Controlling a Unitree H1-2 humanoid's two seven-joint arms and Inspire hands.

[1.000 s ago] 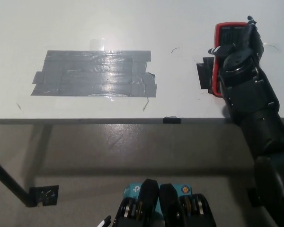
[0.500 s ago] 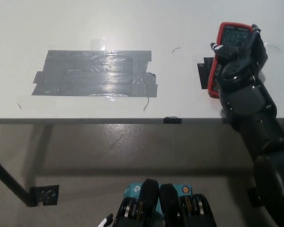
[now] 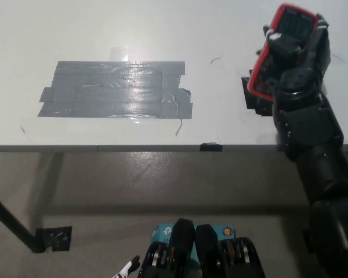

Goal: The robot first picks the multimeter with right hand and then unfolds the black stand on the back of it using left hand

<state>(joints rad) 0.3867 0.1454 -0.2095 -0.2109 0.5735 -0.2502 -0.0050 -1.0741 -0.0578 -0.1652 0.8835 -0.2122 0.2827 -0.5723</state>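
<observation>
The multimeter (image 3: 281, 43), red-cased with a dark display panel facing up toward the camera, sits at the far right of the scene, held in the black right hand (image 3: 294, 58) above the white table (image 3: 220, 35). It is tilted, its top end leaning to the right and its lower end angled toward the left, and most of its lower body is covered by the hand, so only the display end and the red left edge show clearly. The right hand is wrapped around the meter, fingers curled over its face and side, gripping it firmly; the black right arm (image 3: 313, 145) runs from the near right corner up across the table edge to reach it. Whether the stand on the back of the meter is folded or open cannot be told, since the back is turned away. Just to the left of the hand and below the meter, a small black patch (image 3: 250, 95) lies flat on the table surface. Well to the left, in the middle of the table, a broad rectangle of grey tape (image 3: 116, 90) is stuck down, shiny where the light catches it. The table's near edge runs straight across the scene, with a small dark clip (image 3: 210, 146) on it near the middle. At the very bottom, left of centre, only a white tip of the left hand (image 3: 127, 270) shows, too little to tell how its fingers are set.
</observation>
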